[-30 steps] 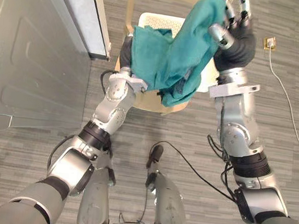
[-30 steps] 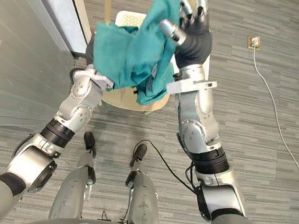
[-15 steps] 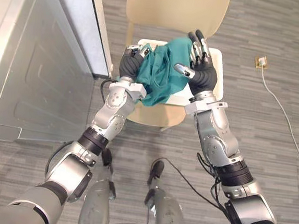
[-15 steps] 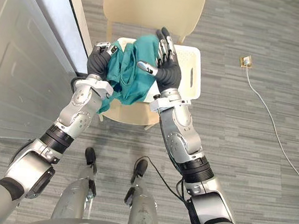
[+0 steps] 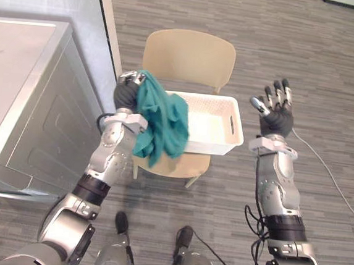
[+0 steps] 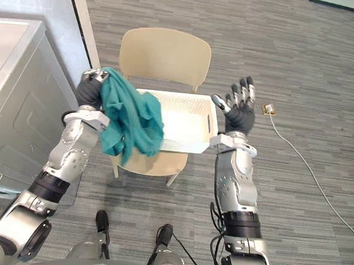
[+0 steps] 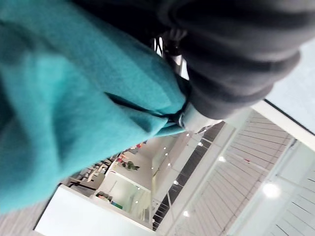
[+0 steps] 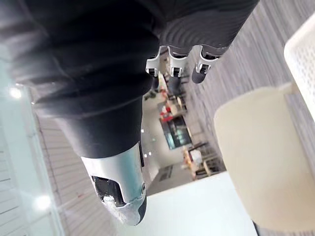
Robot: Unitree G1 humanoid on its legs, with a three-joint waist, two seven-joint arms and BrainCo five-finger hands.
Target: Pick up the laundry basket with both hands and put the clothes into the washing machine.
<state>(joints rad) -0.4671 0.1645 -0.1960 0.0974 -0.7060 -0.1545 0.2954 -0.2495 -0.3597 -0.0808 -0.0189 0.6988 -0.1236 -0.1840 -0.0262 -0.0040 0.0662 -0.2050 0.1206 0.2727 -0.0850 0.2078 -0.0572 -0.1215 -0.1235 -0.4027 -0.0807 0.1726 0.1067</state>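
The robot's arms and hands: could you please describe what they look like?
The left arm and right arm are silver-grey jointed segments, each with a black ribbed band midway. The left hand and right hand wear dark covers; their fingers are silver with dark tips.

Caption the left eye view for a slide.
Left hand grips teal cloth at left end of white plastic laundry basket on beige chair; right hand open.

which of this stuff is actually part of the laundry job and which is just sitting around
Part of the job:
- teal garment, gripped in the left hand
- white laundry basket
- washing machine
- right hand, open, raised beside the basket

Just lying about:
- beige chair, under the basket
- floor socket
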